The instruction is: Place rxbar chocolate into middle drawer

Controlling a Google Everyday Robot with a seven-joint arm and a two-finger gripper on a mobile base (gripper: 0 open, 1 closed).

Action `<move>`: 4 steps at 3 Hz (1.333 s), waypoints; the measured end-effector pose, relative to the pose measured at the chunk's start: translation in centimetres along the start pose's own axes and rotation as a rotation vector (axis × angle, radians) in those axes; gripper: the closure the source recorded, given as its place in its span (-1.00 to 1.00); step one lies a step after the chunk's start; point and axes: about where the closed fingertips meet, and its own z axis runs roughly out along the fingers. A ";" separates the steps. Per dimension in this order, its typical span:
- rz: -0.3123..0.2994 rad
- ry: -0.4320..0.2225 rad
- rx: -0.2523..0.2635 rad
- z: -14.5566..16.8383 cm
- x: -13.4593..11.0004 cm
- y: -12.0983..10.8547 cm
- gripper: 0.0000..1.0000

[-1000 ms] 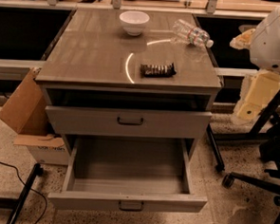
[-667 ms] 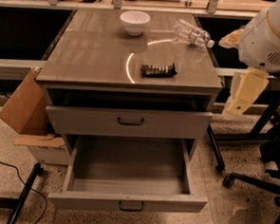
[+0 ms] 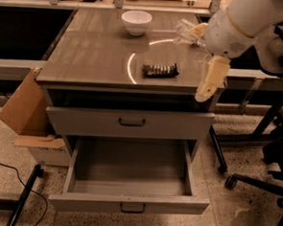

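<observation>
The rxbar chocolate (image 3: pixel 160 70) is a small dark wrapped bar lying flat on the cabinet top, right of the middle. The middle drawer (image 3: pixel 129 202) is the lower grey drawer; it is pulled out and I see nothing inside. My gripper (image 3: pixel 204 94) hangs pale yellow from the white arm (image 3: pixel 238 25), over the cabinet's right front corner. It is to the right of the bar, apart from it, and holds nothing that I can see.
A white bowl (image 3: pixel 136 21) stands at the back of the top. A clear plastic bottle (image 3: pixel 186 30) lies behind my arm. The upper drawer front (image 3: pixel 131 122) is closed. A cardboard box (image 3: pixel 24 112) sits left; chair legs (image 3: pixel 252 179) are right.
My arm and gripper have swung left from beside the cabinet to over its right front corner, closer to the bar. The bar, bowl and drawers have not moved.
</observation>
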 end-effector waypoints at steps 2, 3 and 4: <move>-0.010 -0.120 -0.033 4.5 -0.7 -4.2 -1.00; 0.079 -0.200 0.006 6.3 1.1 -6.2 -1.00; 0.187 -0.302 0.052 8.4 3.4 -8.8 -1.00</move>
